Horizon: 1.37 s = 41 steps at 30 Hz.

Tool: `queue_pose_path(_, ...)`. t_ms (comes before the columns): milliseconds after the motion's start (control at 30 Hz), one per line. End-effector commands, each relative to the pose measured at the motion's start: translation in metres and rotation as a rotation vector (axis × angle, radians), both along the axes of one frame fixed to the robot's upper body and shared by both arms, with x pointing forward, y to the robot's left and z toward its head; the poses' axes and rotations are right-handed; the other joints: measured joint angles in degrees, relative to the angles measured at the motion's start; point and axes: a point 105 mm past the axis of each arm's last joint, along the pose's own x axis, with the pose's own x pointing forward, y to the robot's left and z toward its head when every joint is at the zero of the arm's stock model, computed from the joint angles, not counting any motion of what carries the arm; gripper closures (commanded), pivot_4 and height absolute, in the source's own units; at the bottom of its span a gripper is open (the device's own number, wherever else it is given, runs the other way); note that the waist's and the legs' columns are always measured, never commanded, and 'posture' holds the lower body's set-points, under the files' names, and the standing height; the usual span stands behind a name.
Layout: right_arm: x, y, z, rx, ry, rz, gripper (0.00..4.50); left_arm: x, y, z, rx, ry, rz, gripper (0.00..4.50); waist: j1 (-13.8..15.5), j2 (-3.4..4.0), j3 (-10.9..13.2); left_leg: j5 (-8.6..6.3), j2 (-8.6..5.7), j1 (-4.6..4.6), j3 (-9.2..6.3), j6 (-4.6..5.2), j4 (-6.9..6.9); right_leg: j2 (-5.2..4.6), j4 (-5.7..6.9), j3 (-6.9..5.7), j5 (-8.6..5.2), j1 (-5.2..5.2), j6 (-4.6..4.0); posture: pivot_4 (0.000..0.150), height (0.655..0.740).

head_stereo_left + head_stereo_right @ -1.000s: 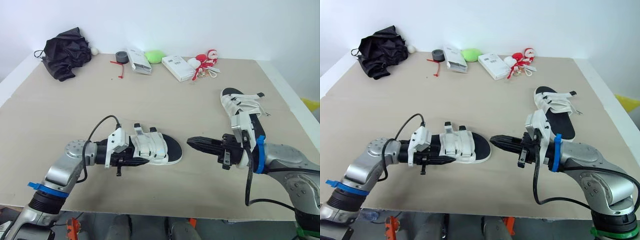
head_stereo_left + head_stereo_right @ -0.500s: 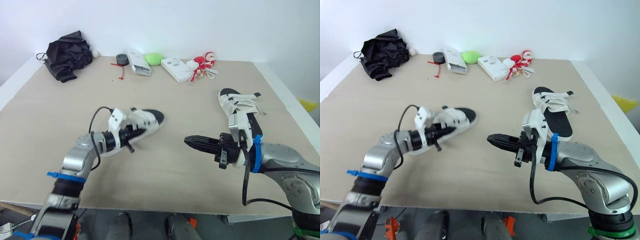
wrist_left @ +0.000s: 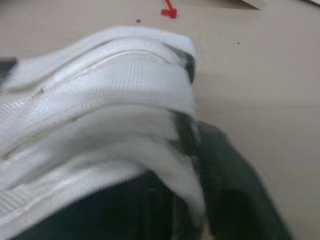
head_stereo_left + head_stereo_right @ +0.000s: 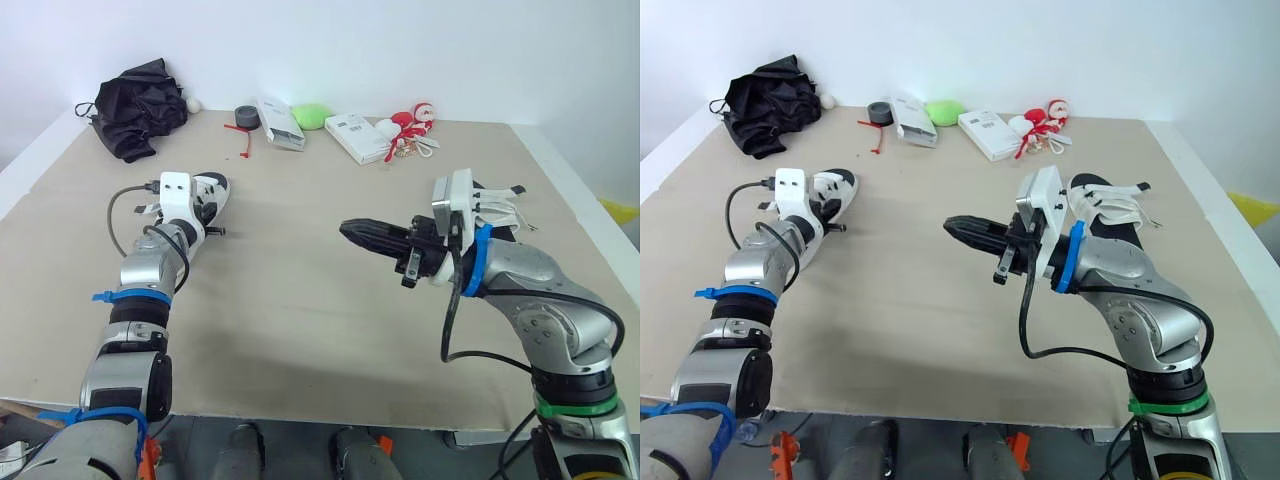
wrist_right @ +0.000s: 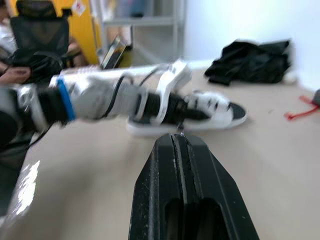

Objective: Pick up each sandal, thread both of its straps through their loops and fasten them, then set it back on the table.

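Observation:
A white-strapped sandal with a black sole [image 4: 212,190] sits at the table's left side, its toe pointing away from me. My left gripper [image 4: 196,203] is shut on it from the near end. The left wrist view looks closely along the sandal's straps [image 3: 125,100]. My right gripper [image 4: 350,233] hovers over the middle of the table, shut and holding nothing, pointing left toward that sandal [image 5: 215,107]. The second sandal [image 4: 1110,205] lies on the table's right side, partly hidden behind my right wrist, with its straps loose.
Along the far edge lie a black cloth bundle [image 4: 135,105], a tape roll [image 4: 244,117], two white boxes [image 4: 278,123] [image 4: 357,137], a green object [image 4: 309,114] and a red-and-white toy [image 4: 410,125]. Beige table surface [image 4: 300,300] spreads between my arms.
My left arm has swung the held sandal from the table's middle out to the left and away from me. My right gripper has moved left and farther out, staying shut.

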Motion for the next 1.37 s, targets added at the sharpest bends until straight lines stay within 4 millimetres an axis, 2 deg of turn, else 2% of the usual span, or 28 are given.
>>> queue_pose_path(33, -0.001, -0.001, 0.011, 0.035, -0.054, -0.017, 4.50, 0.002, -0.001, 0.010, -0.030, -0.045, -0.005, 2.17, 0.0, 0.00, 0.0, 0.00, 0.00, 0.00, 0.00, 0.00, 0.00, 0.00, 0.00, 0.00, 0.00, 0.00, 0.00, 0.150, 0.7380)
queue_pose_path(67, -0.001, -0.002, 0.011, 0.044, -0.054, -0.021, 4.50, 0.001, 0.001, 0.012, -0.036, -0.050, -0.002, 1.57, 0.0, 0.00, 0.0, 0.00, 0.00, 0.00, 0.01, 0.00, 0.00, 0.00, 0.00, 0.01, 0.00, 0.00, -0.01, 0.150, 0.7380)
queue_pose_path(167, 0.000, -0.002, 0.010, 0.055, -0.048, -0.023, 4.50, -0.001, 0.011, 0.015, -0.031, -0.045, 0.036, 0.30, 0.0, 0.00, 0.0, 0.00, 0.01, 0.00, 0.01, 0.00, -0.01, 0.00, 0.00, 0.01, 0.00, -0.01, 0.00, 0.150, 0.7380)
queue_pose_path(200, 0.000, -0.002, 0.009, 0.054, -0.044, -0.021, 4.50, -0.003, 0.013, 0.016, -0.036, -0.045, 0.036, 0.03, -0.1, 0.00, 0.0, 0.00, 0.01, 0.00, 0.01, 0.00, -0.01, 0.00, 0.00, 0.01, 0.00, -0.01, 0.00, 0.150, 0.7380)
queue_pose_path(433, 0.001, -0.003, 0.005, 0.053, -0.025, -0.004, 4.50, -0.031, 0.036, 0.019, 0.008, -0.003, 0.064, 0.03, -0.7, 0.00, 0.0, 0.00, 0.07, -0.01, 0.06, -0.01, -0.10, 0.05, 0.02, 0.08, 0.12, -0.11, -0.21, 0.150, 0.7380)
queue_pose_path(533, 0.005, -0.007, 0.003, 0.051, -0.008, 0.002, 4.50, -0.054, 0.051, 0.025, -0.015, 0.021, 0.095, 0.03, -0.7, 0.00, 0.0, 0.00, 0.13, -0.01, 0.04, -0.01, -0.11, 0.10, 0.04, 0.08, 0.12, -0.14, -0.22, 0.150, 0.7380)
queue_pose_path(600, 0.007, -0.010, 0.000, 0.046, 0.006, 0.006, 4.50, -0.070, 0.054, 0.025, -0.048, 0.049, 0.083, 0.03, -0.6, 0.00, 0.0, 0.01, 0.14, -0.01, 0.06, -0.02, -0.10, 0.09, 0.05, 0.09, 0.12, -0.13, -0.22, 0.150, 0.7380)
queue_pose_path(633, 0.008, -0.011, -0.001, 0.043, 0.010, 0.006, 4.50, -0.075, 0.053, 0.025, -0.065, 0.064, 0.071, 0.03, -0.6, -0.01, 0.0, 0.01, 0.14, -0.01, 0.06, -0.02, -0.09, 0.09, 0.05, 0.08, 0.11, -0.13, -0.20, 0.150, 0.7380)
queue_pose_path(700, 0.009, -0.017, -0.003, 0.039, 0.030, 0.014, 4.50, -0.093, 0.035, 0.030, -0.125, 0.063, -0.066, 0.03, -0.4, -0.01, 0.0, 0.02, 0.14, -0.01, 0.06, -0.03, -0.08, 0.09, 0.05, 0.08, 0.10, -0.13, -0.18, 0.150, 0.7380)
queue_pose_path(767, 0.007, -0.024, -0.006, 0.045, 0.057, 0.025, 4.50, -0.117, 0.017, 0.033, -0.140, 0.068, -0.222, 0.03, -0.3, -0.02, 0.0, 0.03, 0.11, -0.01, 0.05, -0.06, -0.07, 0.03, 0.05, 0.05, 0.09, -0.10, -0.17, 0.150, 0.7380)
queue_pose_path(833, 0.002, -0.031, -0.010, 0.050, 0.082, 0.040, 4.50, -0.149, -0.003, 0.049, -0.151, -0.008, -0.421, 0.03, -0.3, -0.03, 0.0, 0.03, 0.06, -0.02, 0.08, -0.10, -0.07, -0.05, 0.04, 0.05, 0.09, -0.08, -0.18, 0.150, 0.7380)
queue_pose_path(933, -0.001, -0.041, -0.022, 0.060, 0.133, 0.024, 4.50, -0.181, -0.006, 0.065, -0.168, -0.129, -0.518, 0.03, -0.3, -0.06, 0.0, 0.02, 0.03, -0.03, 0.11, -0.12, -0.08, -0.13, 0.03, 0.05, 0.08, -0.09, -0.25, 0.150, 0.7380)
queue_pose_path(1000, 0.000, -0.048, -0.031, 0.068, 0.178, -0.019, 4.50, -0.193, -0.004, 0.058, -0.193, -0.097, -0.533, 0.03, -0.3, -0.04, 0.0, 0.02, 0.06, 0.04, 0.13, -0.11, -0.09, -0.10, 0.03, 0.05, 0.04, -0.08, -0.26, 0.150, 0.7380)
queue_pose_path(1100, -0.009, -0.056, -0.054, 0.045, 0.254, -0.086, 4.50, -0.204, -0.005, 0.047, -0.253, -0.058, -0.550, 0.03, -0.3, -0.04, 0.0, 0.03, 0.12, 0.17, 0.15, -0.09, -0.09, -0.02, 0.04, 0.07, -0.03, -0.03, -0.19, 0.150, 0.7380)
queue_pose_path(1233, -0.023, -0.070, -0.078, 0.015, 0.332, -0.180, 4.50, -0.209, -0.008, 0.026, -0.292, 0.032, -0.570, 0.03, -0.2, -0.05, 0.0, 0.07, 0.10, 0.15, 0.21, -0.06, -0.02, -0.07, 0.04, 0.12, -0.13, -0.03, -0.42, 0.150, 0.7380)
queue_pose_path(1367, -0.028, -0.086, -0.098, -0.024, 0.400, -0.271, 4.50, -0.204, -0.012, -0.002, -0.289, 0.146, -0.609, 0.03, -0.3, -0.05, 0.0, 0.07, 0.02, 0.18, 0.42, -0.05, 0.01, -0.20, 0.04, 0.26, -0.18, -0.06, -0.44, 0.150, 0.7380)
